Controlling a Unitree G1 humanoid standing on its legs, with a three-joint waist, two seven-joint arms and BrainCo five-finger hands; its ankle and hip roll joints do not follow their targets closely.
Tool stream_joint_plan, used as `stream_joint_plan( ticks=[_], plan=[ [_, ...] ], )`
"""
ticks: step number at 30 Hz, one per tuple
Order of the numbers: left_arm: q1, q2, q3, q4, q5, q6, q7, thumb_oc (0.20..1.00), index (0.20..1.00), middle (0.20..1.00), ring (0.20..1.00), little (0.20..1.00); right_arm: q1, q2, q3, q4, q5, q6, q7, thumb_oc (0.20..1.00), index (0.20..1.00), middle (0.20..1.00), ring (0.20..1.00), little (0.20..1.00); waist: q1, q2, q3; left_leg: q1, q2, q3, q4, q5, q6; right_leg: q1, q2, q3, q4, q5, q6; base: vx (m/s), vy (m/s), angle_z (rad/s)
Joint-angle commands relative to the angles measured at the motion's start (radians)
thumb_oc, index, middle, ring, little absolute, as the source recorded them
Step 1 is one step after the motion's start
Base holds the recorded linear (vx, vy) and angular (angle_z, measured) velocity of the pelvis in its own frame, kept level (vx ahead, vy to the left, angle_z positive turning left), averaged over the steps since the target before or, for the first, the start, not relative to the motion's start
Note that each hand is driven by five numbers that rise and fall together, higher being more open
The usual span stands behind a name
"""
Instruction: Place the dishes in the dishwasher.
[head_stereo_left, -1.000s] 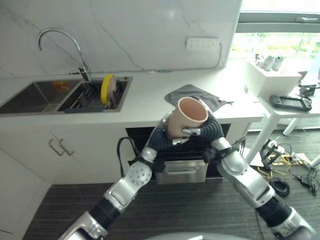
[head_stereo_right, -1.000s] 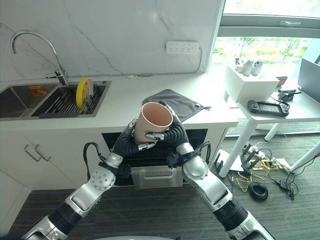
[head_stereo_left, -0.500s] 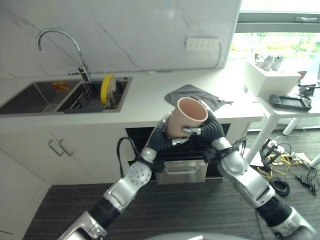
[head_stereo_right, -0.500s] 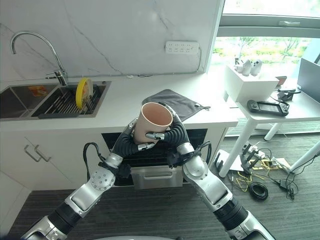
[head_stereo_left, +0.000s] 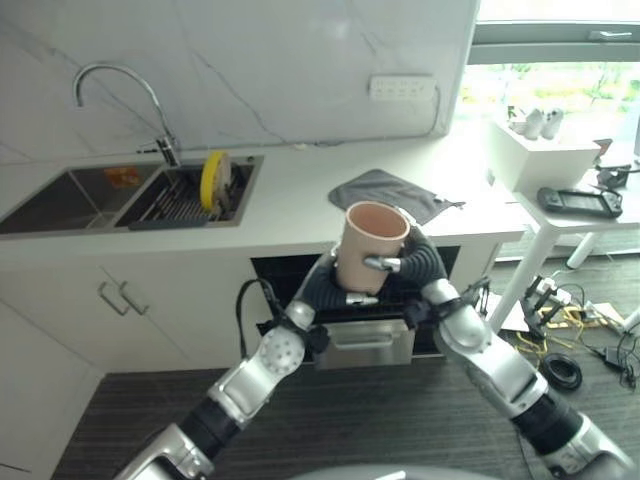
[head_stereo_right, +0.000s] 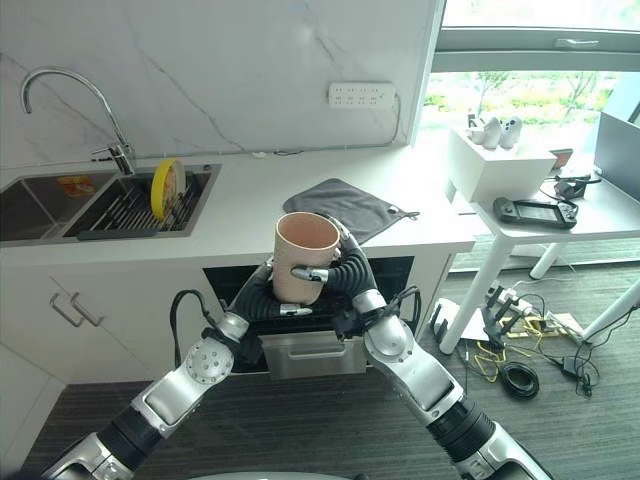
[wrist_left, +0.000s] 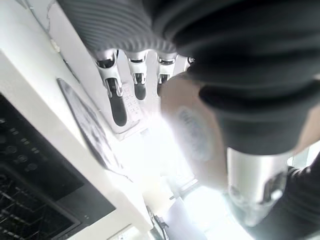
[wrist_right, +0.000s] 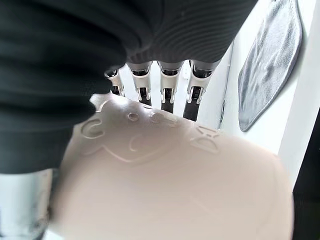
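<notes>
Since the cup (head_stereo_right: 305, 255) has been turned from a tilt, with its mouth leaning toward one o'clock, to nearly upright over the last second, a reorientation in the air is what can be read from the eye views. It has also been lowered a little toward the open dishwasher (head_stereo_right: 310, 330), whose dark rack is seen under the edge of the desk (head_stereo_right: 250, 215).

The pink cup is held between both hands above the dishwasher opening. The right hand (head_stereo_right: 318, 272) is wrapped round it, fingers (wrist_right: 169, 95) curled over the far wall and a thumb laid across the near side. The left hand (head_stereo_left: 330, 270) is placed behind and under the cup at about seven o'clock; its fingers (wrist_left: 117, 97) are seen reaching past the cup, but whether they are clasped on it cannot be told.

With the cup upright over the rack, the left hand's letting go is judged to be close, though nothing is set down yet. A yellow plate (head_stereo_right: 163, 187) is left standing in the sink rack (head_stereo_right: 120, 215) at ten o'clock, and a grey cloth (head_stereo_right: 345, 205) lies on the desk at twelve o'clock.
</notes>
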Motion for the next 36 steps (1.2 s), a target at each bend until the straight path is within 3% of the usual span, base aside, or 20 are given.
stream_joint_plan(
  ticks=[1, 10, 15, 18, 21, 24, 27, 31, 34, 36],
  plan=[
    [-0.06, -0.012, -0.072, 0.014, 0.045, -0.033, -0.003, 1.0, 1.0, 1.0, 1.0, 1.0, -0.087, 0.085, -0.051, -0.064, 0.032, -0.121, -0.045, 0.2, 0.2, 0.2, 0.2, 0.2, 0.013, -0.038, 0.015, -0.02, -0.015, -0.012, 0.002, 0.0, 0.037, 0.068, -0.051, -0.041, 0.0, -0.043, 0.023, 0.0, 0.0, 0.0],
    [-0.006, -0.003, -0.008, 0.017, 0.04, -0.037, 0.014, 1.0, 1.0, 1.0, 1.0, 1.0, 0.02, 0.07, -0.168, -0.052, 0.053, -0.188, -0.105, 0.2, 0.2, 0.2, 0.2, 0.2, 0.001, -0.035, 0.019, -0.015, -0.012, -0.007, 0.002, 0.002, 0.039, 0.072, -0.048, -0.035, 0.0, -0.042, 0.019, 0.01, -0.002, 0.0],
    [0.03, 0.0, 0.027, 0.03, 0.031, -0.009, 0.057, 1.0, 1.0, 1.0, 1.0, 1.0, 0.083, 0.059, -0.257, -0.047, 0.063, -0.266, -0.155, 0.2, 0.2, 0.2, 0.2, 0.2, -0.008, -0.034, 0.024, -0.014, -0.012, -0.008, 0.002, 0.003, 0.04, 0.072, -0.045, -0.028, 0.001, -0.039, 0.018, 0.03, -0.002, 0.0],
    [0.055, 0.016, 0.069, 0.041, 0.053, 0.011, 0.053, 1.0, 1.0, 1.0, 1.0, 1.0, 0.128, 0.049, -0.316, -0.063, 0.114, -0.289, -0.137, 0.2, 0.2, 0.2, 0.2, 0.2, -0.017, -0.032, 0.024, -0.008, -0.012, -0.006, 0.002, -0.006, 0.039, 0.076, -0.045, -0.027, 0.0, -0.045, 0.022, 0.06, -0.014, 0.0],
    [0.066, 0.042, 0.103, 0.08, 0.101, 0.018, 0.022, 1.0, 1.0, 1.0, 1.0, 1.0, 0.17, 0.04, -0.36, -0.077, 0.147, -0.286, -0.09, 0.2, 0.2, 0.2, 0.2, 0.2, -0.028, -0.03, 0.025, -0.005, -0.009, 0.009, 0.002, -0.004, 0.036, 0.073, -0.049, -0.032, 0.001, -0.043, 0.025, 0.1, -0.016, -0.01],
    [0.055, 0.083, 0.108, 0.107, 0.255, -0.018, -0.013, 1.0, 1.0, 1.0, 1.0, 1.0, 0.201, 0.032, -0.372, -0.075, 0.182, -0.272, -0.031, 0.2, 0.2, 0.2, 0.2, 0.2, -0.043, -0.023, 0.027, -0.006, -0.006, 0.022, 0.002, 0.001, 0.034, 0.068, -0.052, -0.032, 0.003, -0.042, 0.027, 0.12, 0.008, -0.02],
    [0.023, 0.12, 0.077, 0.127, 0.367, -0.012, -0.028, 1.0, 1.0, 1.0, 1.0, 1.0, 0.2, 0.021, -0.35, -0.047, 0.187, -0.276, 0.011, 0.2, 0.2, 0.2, 0.2, 0.2, -0.053, -0.013, 0.037, -0.013, -0.006, 0.023, 0.002, 0.005, 0.031, 0.058, -0.057, -0.028, 0.002, -0.041, 0.031, 0.11, 0.03, -0.01],
    [-0.063, 0.158, 0.014, 0.173, 0.403, 0.05, -0.049, 1.0, 1.0, 1.0, 1.0, 1.0, 0.124, -0.031, -0.31, -0.007, 0.199, -0.297, 0.037, 0.2, 0.2, 0.2, 0.2, 0.2, -0.064, 0.014, 0.083, -0.06, -0.013, 0.016, 0.002, 0.021, 0.02, -0.007, -0.066, -0.002, 0.006, -0.032, 0.036, -0.05, 0.109, -0.1],
    [-0.204, 0.174, -0.051, 0.221, 0.405, 0.085, -0.046, 1.0, 1.0, 1.0, 1.0, 1.0, -0.038, -0.07, -0.297, 0.044, 0.224, -0.278, 0.071, 0.2, 0.2, 0.2, 0.2, 0.2, -0.081, 0.043, 0.156, -0.14, -0.032, 0.013, 0.011, 0.038, 0.013, -0.096, -0.079, 0.028, 0.009, -0.009, 0.038, -0.33, 0.235, -0.14],
    [-0.315, 0.186, -0.1, 0.254, 0.457, 0.147, -0.062, 1.0, 1.0, 1.0, 1.0, 1.0, -0.155, -0.09, -0.287, 0.05, 0.348, -0.204, 0.159, 0.2, 0.2, 0.2, 0.2, 0.2, -0.105, 0.073, 0.233, -0.194, -0.052, 0.013, 0.022, 0.047, 0.007, -0.154, -0.089, 0.059, 0.008, 0.007, 0.041, -0.23, 0.242, -0.2]
  ],
)
